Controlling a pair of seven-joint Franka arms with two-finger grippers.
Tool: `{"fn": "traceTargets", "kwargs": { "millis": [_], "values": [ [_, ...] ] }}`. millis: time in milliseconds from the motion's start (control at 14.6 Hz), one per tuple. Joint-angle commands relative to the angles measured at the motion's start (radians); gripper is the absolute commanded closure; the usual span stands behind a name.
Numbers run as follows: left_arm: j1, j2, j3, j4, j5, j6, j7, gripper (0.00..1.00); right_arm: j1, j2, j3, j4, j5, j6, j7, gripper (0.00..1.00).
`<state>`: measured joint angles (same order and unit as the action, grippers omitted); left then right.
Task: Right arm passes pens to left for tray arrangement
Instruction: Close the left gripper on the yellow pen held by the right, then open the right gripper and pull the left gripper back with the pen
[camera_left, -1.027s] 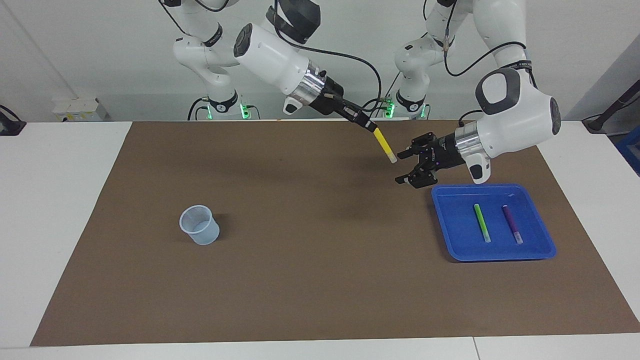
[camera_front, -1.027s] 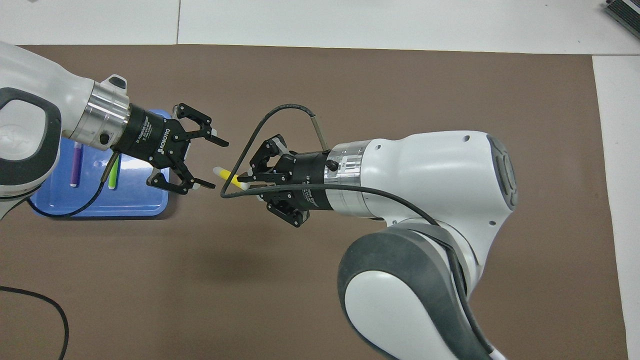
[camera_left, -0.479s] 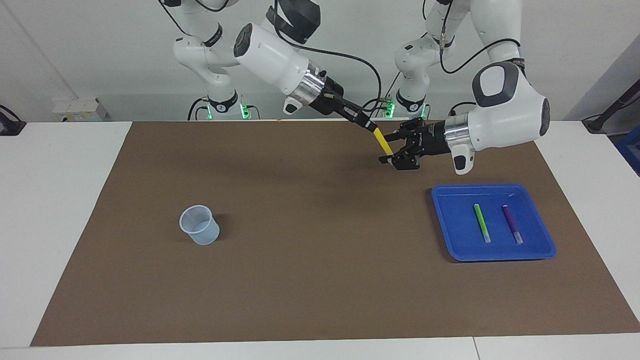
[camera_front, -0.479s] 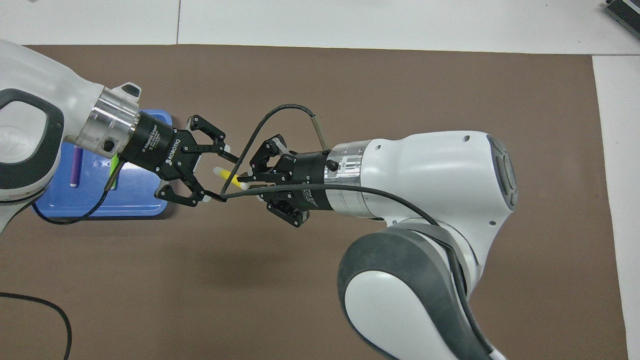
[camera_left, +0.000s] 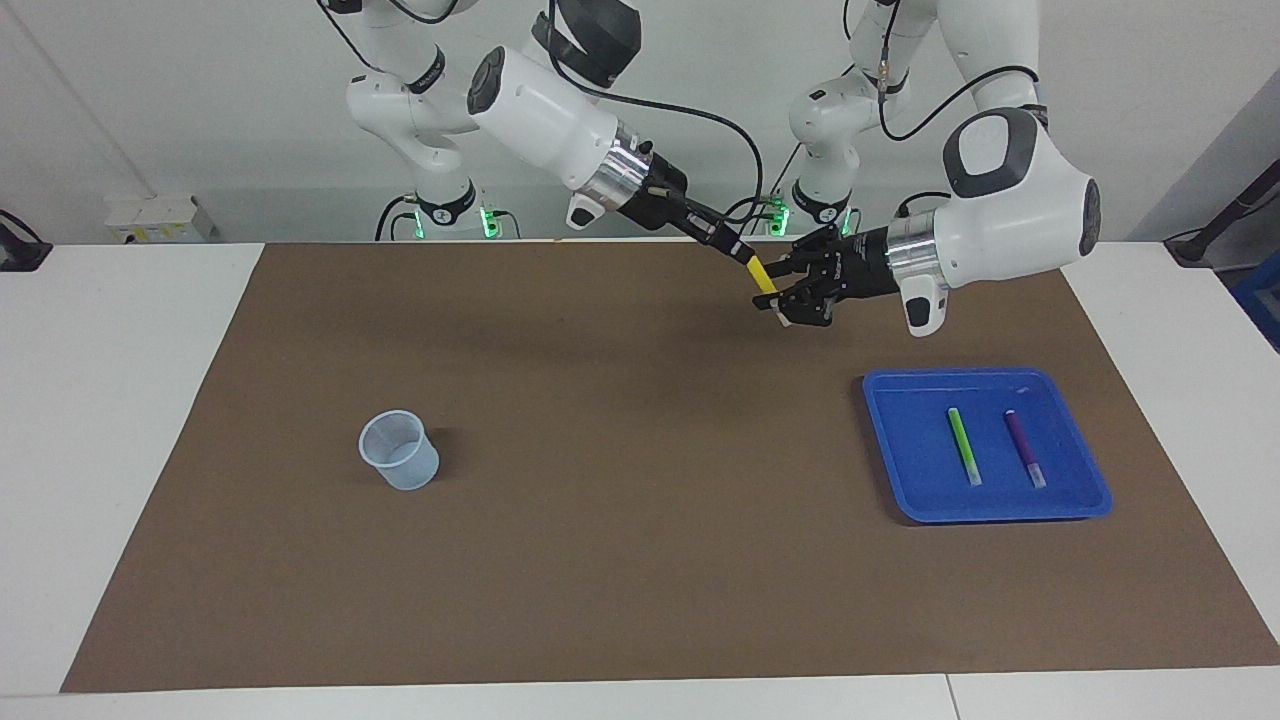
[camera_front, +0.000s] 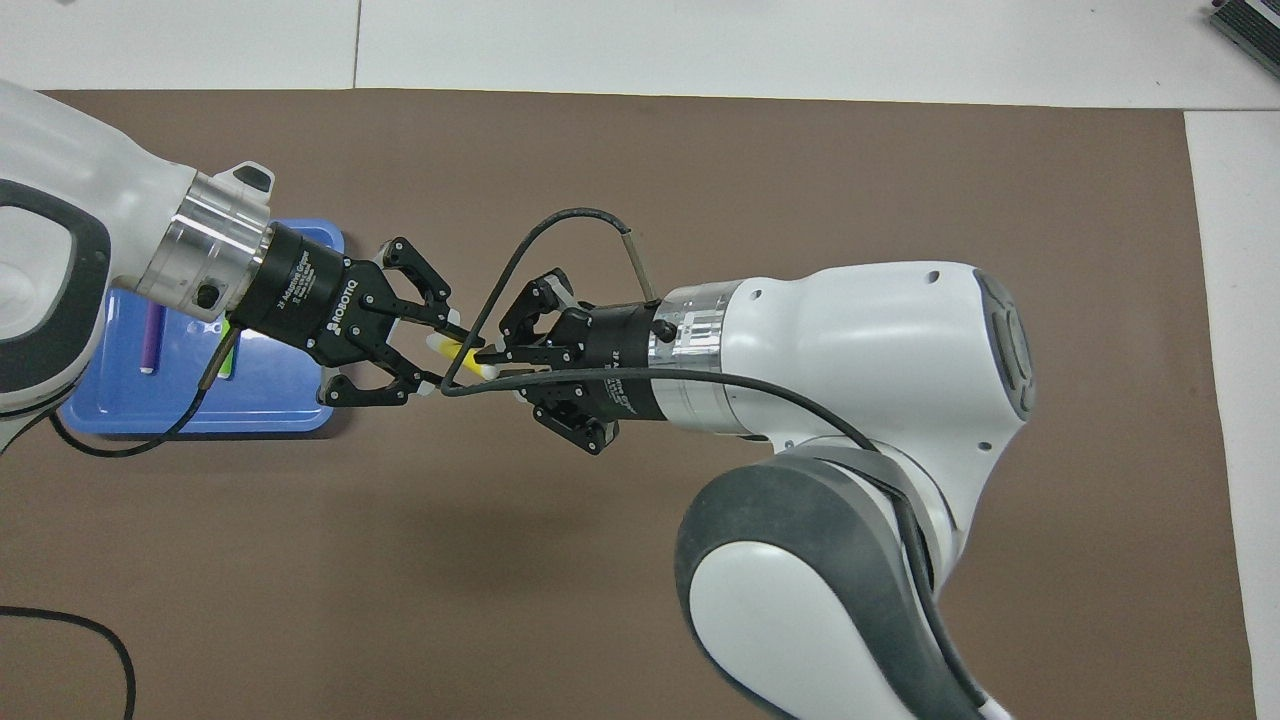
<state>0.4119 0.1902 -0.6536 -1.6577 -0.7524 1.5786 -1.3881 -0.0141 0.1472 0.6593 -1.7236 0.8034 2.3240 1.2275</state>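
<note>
My right gripper (camera_left: 742, 257) is shut on one end of the yellow pen (camera_left: 760, 274), held in the air over the mat, toward the left arm's end. My left gripper (camera_left: 778, 298) straddles the pen's whitish free end, one finger on each side. In the overhead view a gap still shows between the pen (camera_front: 450, 348) and the left gripper's (camera_front: 445, 355) fingers, facing the right gripper (camera_front: 488, 358). The blue tray (camera_left: 910, 440) holds the green pen (camera_left: 965, 446) and the purple pen (camera_left: 1026, 449) side by side.
A small translucent cup (camera_left: 400, 450) stands on the brown mat toward the right arm's end. In the overhead view the left wrist covers part of the tray (camera_front: 270, 400), and a black cable loops over the right gripper.
My left gripper rose from beside the tray to the yellow pen's free end, and its fingers narrowed around it. The right arm held still with the pen.
</note>
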Motion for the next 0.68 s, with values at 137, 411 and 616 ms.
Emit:
{"fn": "traceTargets", "kwargs": {
  "millis": [137, 411, 616],
  "values": [
    [0.016, -0.021, 0.000, -0.004, -0.016, -0.015, -0.014, 1.00, 0.003, 0.012, 0.002, 0.012, -0.006, 0.014, 0.004, 1.00],
    [0.016, -0.021, 0.002, -0.004, -0.010, -0.014, -0.011, 1.00, 0.003, 0.014, 0.002, 0.013, -0.006, 0.014, 0.004, 1.00],
    [0.016, -0.025, 0.002, -0.004, -0.007, -0.014, -0.009, 1.00, 0.003, 0.014, 0.002, 0.013, -0.006, 0.014, 0.004, 1.00]
  ]
}}
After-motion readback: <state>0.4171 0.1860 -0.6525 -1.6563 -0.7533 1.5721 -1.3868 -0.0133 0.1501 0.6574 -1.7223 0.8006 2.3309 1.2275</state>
